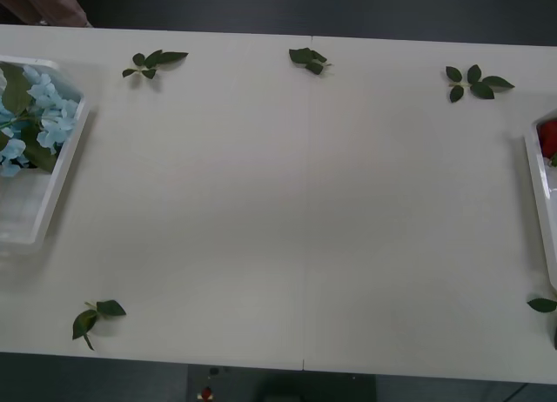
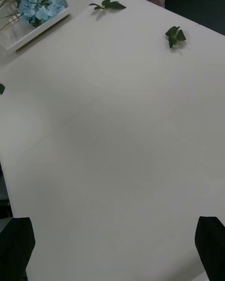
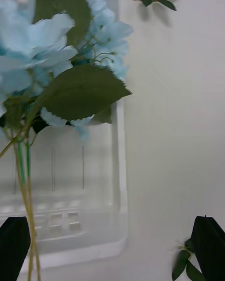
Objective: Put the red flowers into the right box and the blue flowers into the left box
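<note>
Flowers sorted, both hands open.

Pale-blue fluffy hydrangea clusters (image 1: 35,115) lie in the slotted white plastic tray (image 1: 52,189) on the left; red roses (image 1: 547,137) peek from the right-edge white tray (image 1: 540,189) (leaf sprigs (image 1: 477,81) dot the desk (image 1: 287,211)). Left hand (image 3: 112,243) and right hand (image 2: 115,246) hover, gripping nothing.

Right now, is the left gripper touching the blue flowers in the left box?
Apart. The left wrist view shows the left gripper open above the left box, its black fingers holding nothing; the blue flowers lie close by.

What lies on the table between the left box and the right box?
Between left box and right box, front view shows bare table; leaf sprigs lie along its edges.
</note>
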Controlling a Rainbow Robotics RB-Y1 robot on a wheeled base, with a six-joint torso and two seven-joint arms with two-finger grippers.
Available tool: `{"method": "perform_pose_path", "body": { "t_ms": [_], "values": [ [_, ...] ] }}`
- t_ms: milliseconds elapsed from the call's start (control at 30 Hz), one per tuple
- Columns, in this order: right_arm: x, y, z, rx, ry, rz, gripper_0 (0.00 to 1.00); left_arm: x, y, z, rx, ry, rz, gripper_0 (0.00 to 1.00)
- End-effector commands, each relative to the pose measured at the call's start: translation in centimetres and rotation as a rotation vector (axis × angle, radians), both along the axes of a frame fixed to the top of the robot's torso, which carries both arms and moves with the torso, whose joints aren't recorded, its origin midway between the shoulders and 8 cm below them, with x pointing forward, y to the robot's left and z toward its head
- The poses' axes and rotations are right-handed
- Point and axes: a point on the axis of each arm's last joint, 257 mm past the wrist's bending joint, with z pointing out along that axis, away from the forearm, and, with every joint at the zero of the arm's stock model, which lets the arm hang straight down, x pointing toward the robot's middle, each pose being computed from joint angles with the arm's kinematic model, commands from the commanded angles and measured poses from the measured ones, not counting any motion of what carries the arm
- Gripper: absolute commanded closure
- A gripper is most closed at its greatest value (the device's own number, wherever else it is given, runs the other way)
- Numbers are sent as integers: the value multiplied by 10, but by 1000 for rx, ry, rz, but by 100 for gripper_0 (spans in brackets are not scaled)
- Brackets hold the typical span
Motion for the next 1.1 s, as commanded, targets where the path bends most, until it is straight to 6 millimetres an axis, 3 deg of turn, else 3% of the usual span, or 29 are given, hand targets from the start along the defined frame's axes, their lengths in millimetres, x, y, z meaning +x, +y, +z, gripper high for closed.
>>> {"method": "perform_pose_path", "body": {
  "t_ms": [33,233,467,533,967,1100],
  "values": [
    [11,14,16,-1,-53,28,0,18,-22,34,57,-25,0,0],
    [20,27,26,-50,-118,39,0,37,-66,53,84,-80,-22,0],
    [27,41,32,-64,-167,50,0,60,-135,63,6,-182,-138,0],
    [29,46,36,-74,-187,56,0,65,-164,65,-24,-232,-206,0],
    [30,46,37,-75,-196,51,0,60,-305,89,-207,-432,-468,0],
    [30,46,37,-75,-196,51,0,56,-334,97,-229,-458,-528,0]
  ]
}}
